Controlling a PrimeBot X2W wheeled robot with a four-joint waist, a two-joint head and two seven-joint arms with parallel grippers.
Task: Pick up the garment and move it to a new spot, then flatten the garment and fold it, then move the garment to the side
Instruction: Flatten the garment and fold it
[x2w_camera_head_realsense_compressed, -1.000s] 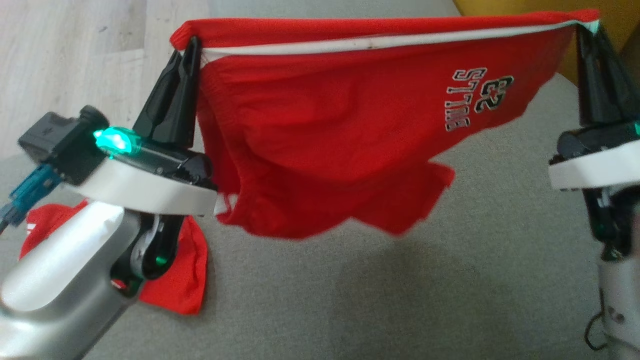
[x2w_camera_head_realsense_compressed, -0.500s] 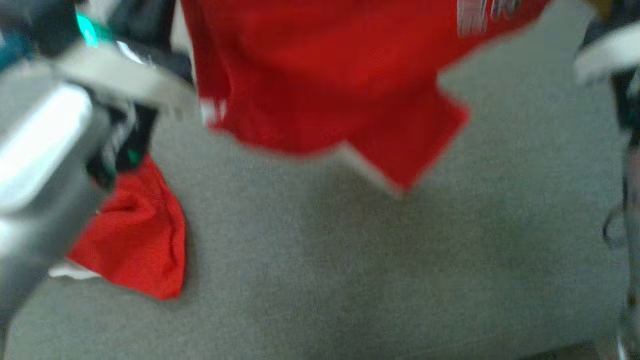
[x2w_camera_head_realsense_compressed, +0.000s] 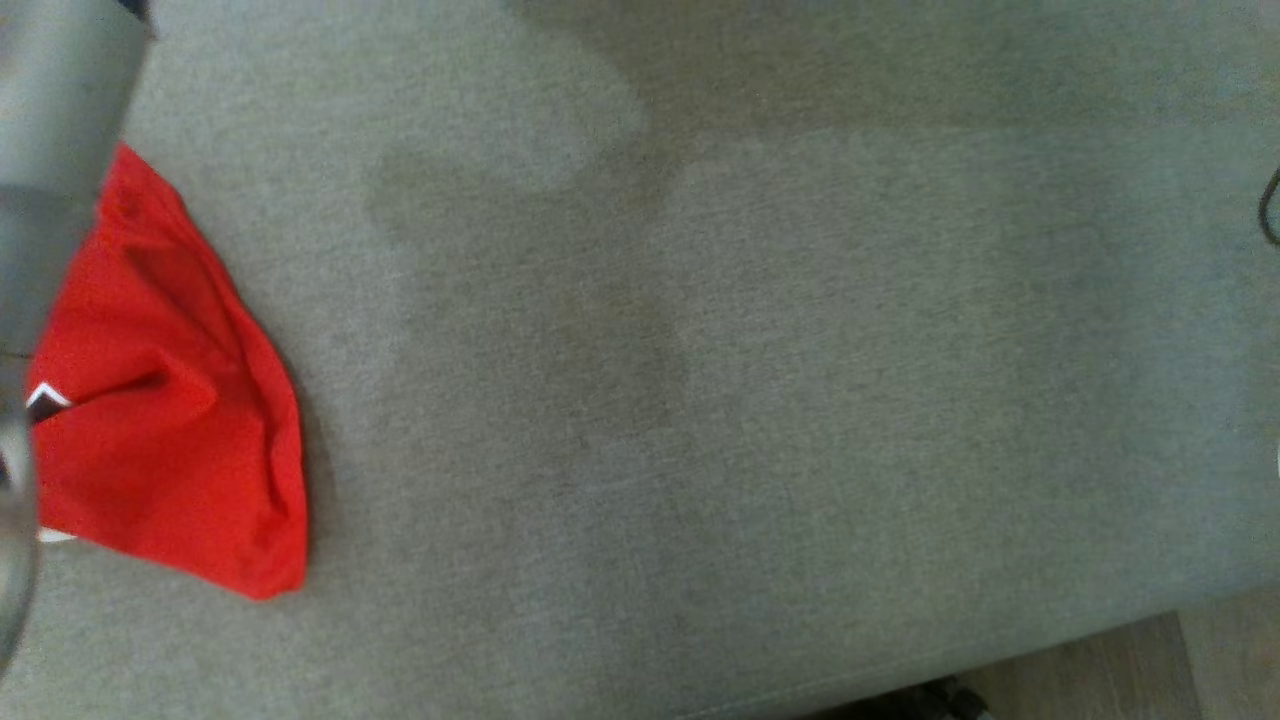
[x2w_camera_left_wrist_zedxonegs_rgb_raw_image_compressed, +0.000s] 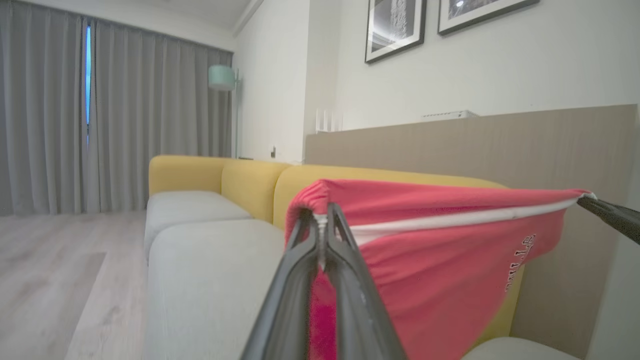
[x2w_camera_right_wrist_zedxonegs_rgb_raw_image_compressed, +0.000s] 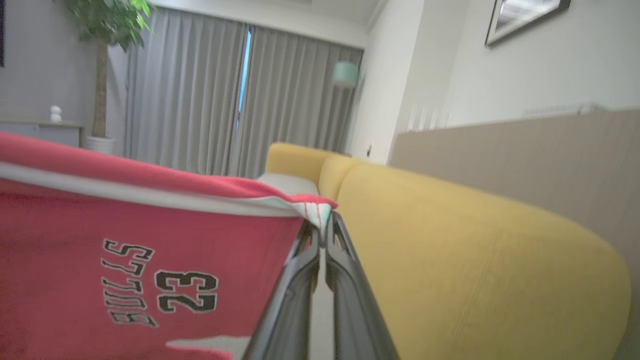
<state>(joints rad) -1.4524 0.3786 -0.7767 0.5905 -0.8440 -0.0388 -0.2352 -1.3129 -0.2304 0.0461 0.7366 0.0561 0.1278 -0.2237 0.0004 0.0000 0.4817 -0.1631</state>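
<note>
The garment (x2w_camera_left_wrist_zedxonegs_rgb_raw_image_compressed: 440, 260) is red with a white-trimmed edge and a black "23" print (x2w_camera_right_wrist_zedxonegs_rgb_raw_image_compressed: 185, 295). It hangs in the air, pulled taut between both grippers above the sofa. My left gripper (x2w_camera_left_wrist_zedxonegs_rgb_raw_image_compressed: 322, 220) is shut on one end of its top edge. My right gripper (x2w_camera_right_wrist_zedxonegs_rgb_raw_image_compressed: 324, 227) is shut on the other corner, and its fingers (x2w_camera_left_wrist_zedxonegs_rgb_raw_image_compressed: 610, 216) show at the far right of the left wrist view. In the head view my pale left forearm (x2w_camera_head_realsense_compressed: 50, 150) crosses the top left corner.
A second red cloth (x2w_camera_head_realsense_compressed: 170, 400) lies crumpled at the left of the grey seat cushion (x2w_camera_head_realsense_compressed: 750, 400). The yellow backrest (x2w_camera_right_wrist_zedxonegs_rgb_raw_image_compressed: 450, 240) runs behind the held garment. Wooden floor (x2w_camera_left_wrist_zedxonegs_rgb_raw_image_compressed: 50, 260) lies beyond the sofa and past the cushion's front edge (x2w_camera_head_realsense_compressed: 1100, 670).
My arms have swung forward, so the held garment and both grippers have slid out of the top of the head camera's picture. Both grips look unchanged.
</note>
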